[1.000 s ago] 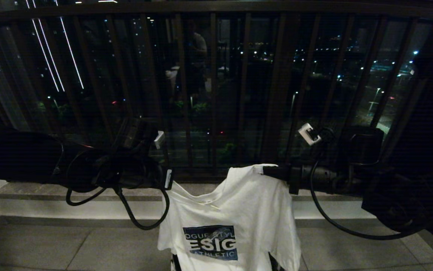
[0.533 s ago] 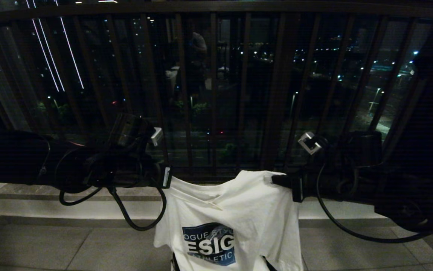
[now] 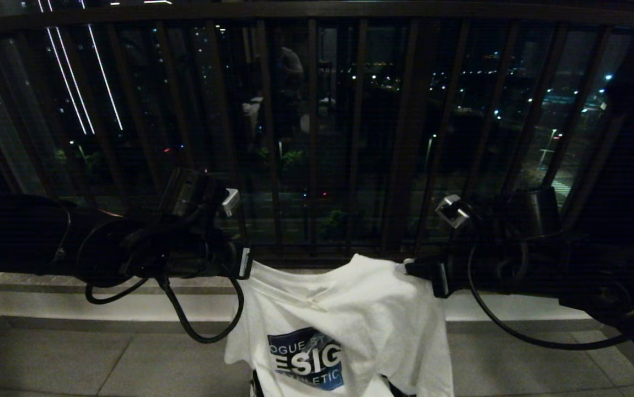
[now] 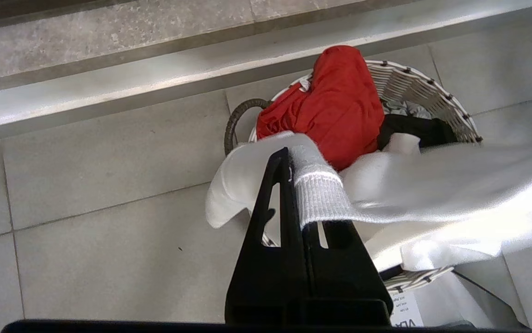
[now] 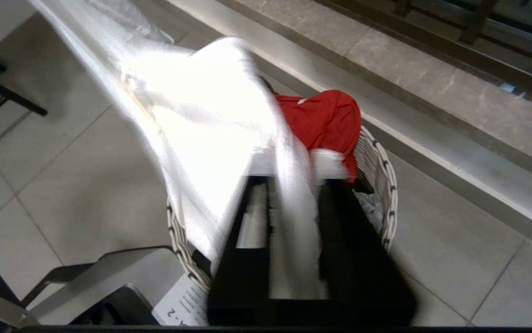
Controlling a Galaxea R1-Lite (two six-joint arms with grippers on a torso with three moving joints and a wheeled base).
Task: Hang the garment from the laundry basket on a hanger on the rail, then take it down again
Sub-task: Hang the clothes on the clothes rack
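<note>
Hanging limp between both arms, the soft white garment (image 3: 344, 314) with its dark blue chest print droops over the lattice-sided laundry basket (image 4: 425, 88), left gripper (image 4: 293, 159) clamped on its ribbed collar, right gripper (image 5: 291, 180) parted around a fold, red cloth (image 4: 335, 106) beyond.

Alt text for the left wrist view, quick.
The left claw pinches the ribbed collar of the white T-shirt, held above the laundry basket. A red cloth lies heaped in the basket, on a grey tiled floor.
</note>
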